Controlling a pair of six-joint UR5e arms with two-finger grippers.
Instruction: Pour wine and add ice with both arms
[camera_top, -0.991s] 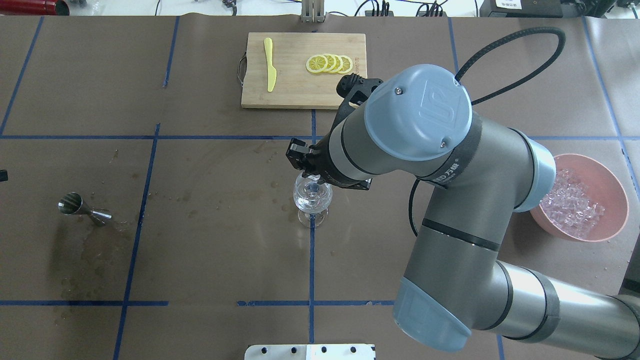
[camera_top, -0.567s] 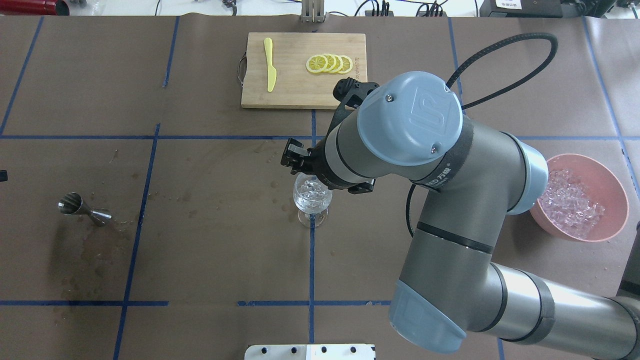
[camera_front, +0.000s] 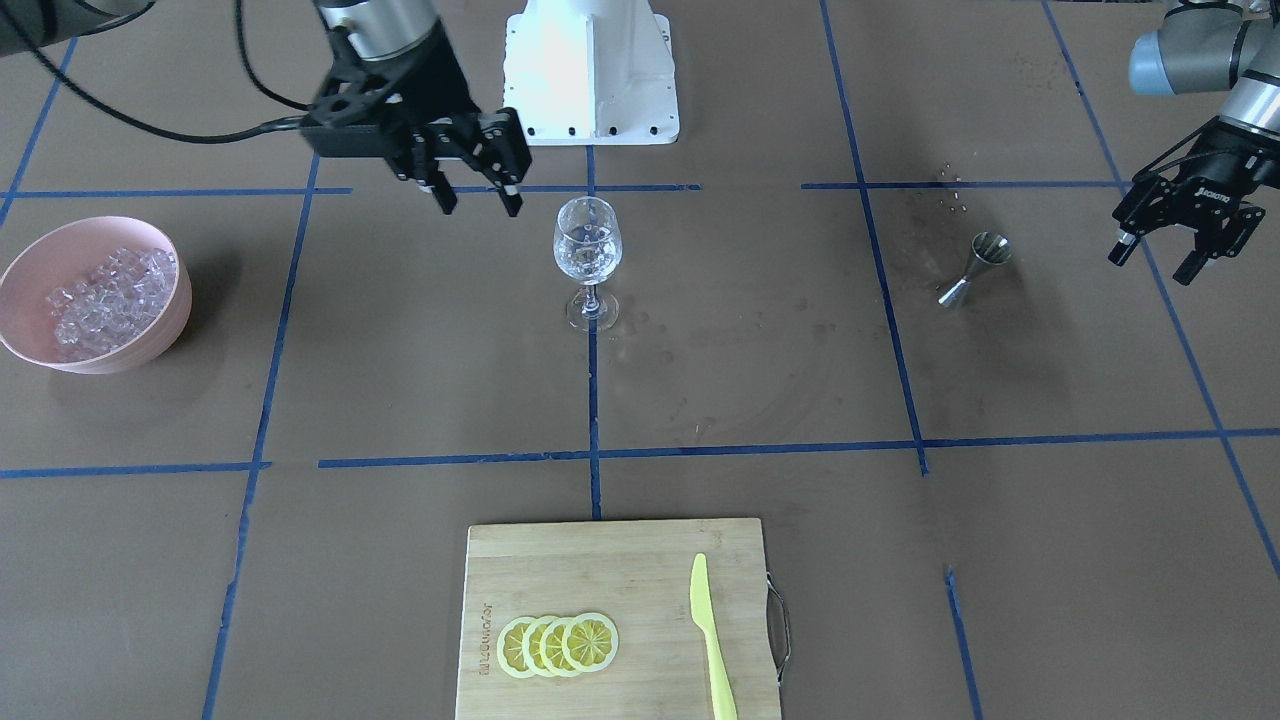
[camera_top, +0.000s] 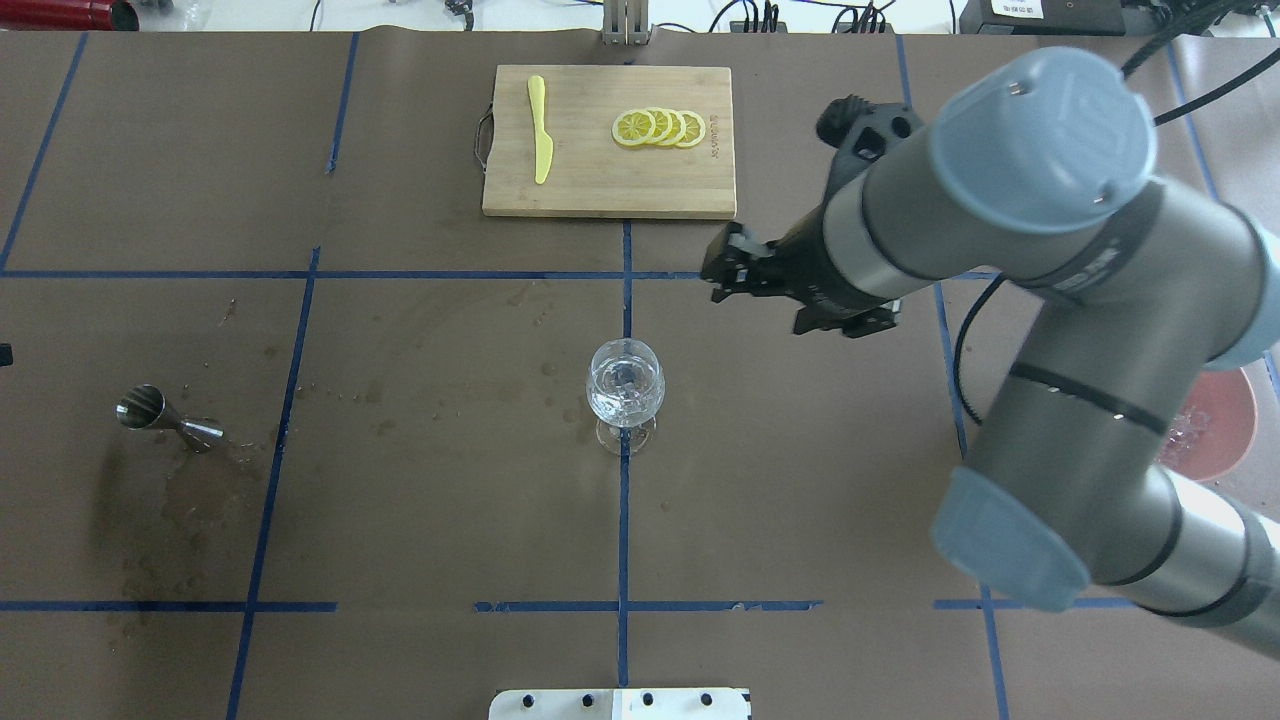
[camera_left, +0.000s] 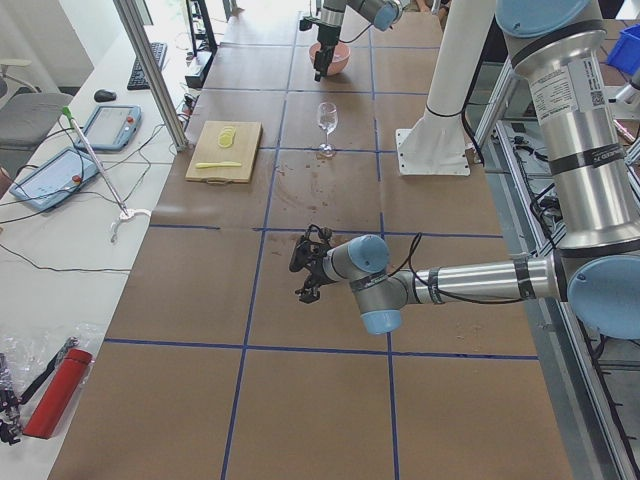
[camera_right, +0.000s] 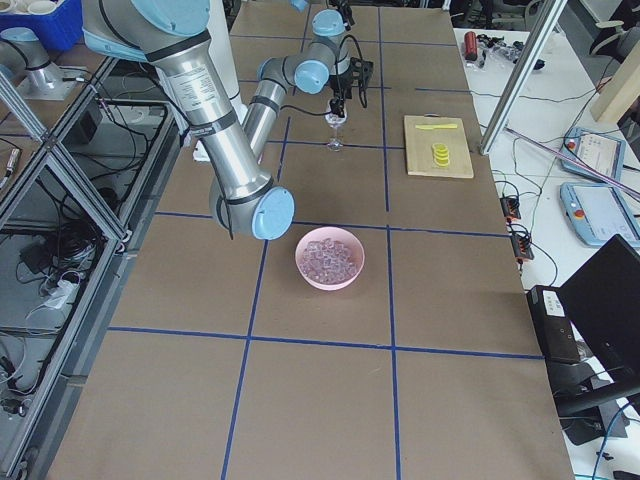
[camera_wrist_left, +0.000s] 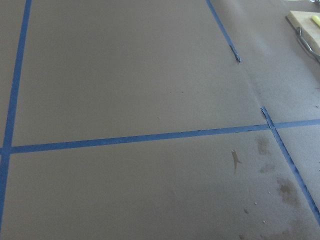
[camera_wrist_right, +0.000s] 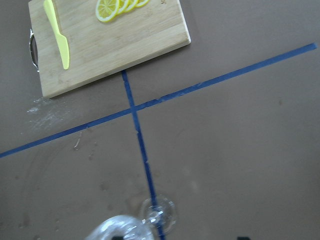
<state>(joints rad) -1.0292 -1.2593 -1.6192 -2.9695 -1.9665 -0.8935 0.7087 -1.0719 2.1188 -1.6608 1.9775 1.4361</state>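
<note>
A clear wine glass (camera_front: 588, 240) stands upright at the table's middle and also shows in the overhead view (camera_top: 625, 385). Ice cubes (camera_top: 622, 380) lie in its bowl; I cannot make out wine among them. My right gripper (camera_front: 478, 200) is open and empty. It hangs above the table beside the glass, on the pink bowl's side, and also shows in the overhead view (camera_top: 722, 275). My left gripper (camera_front: 1152, 265) is open and empty, off beyond a steel jigger (camera_front: 975, 262) that lies tipped on the table. A pink bowl (camera_front: 90, 222) holds more ice (camera_front: 105, 290).
A bamboo cutting board (camera_front: 640, 560) with lemon slices (camera_front: 557, 643) and a yellow knife (camera_front: 712, 640) lies at the far side from the robot. The white pedestal (camera_front: 590, 70) stands behind the glass. Wet stains (camera_top: 190, 500) mark the paper near the jigger. My right arm (camera_top: 1050, 250) hides most of the bowl from overhead.
My right gripper has left its place over the glass and swung to the right and away. The ice stays in the glass. My right arm now covers most of the pink bowl.
</note>
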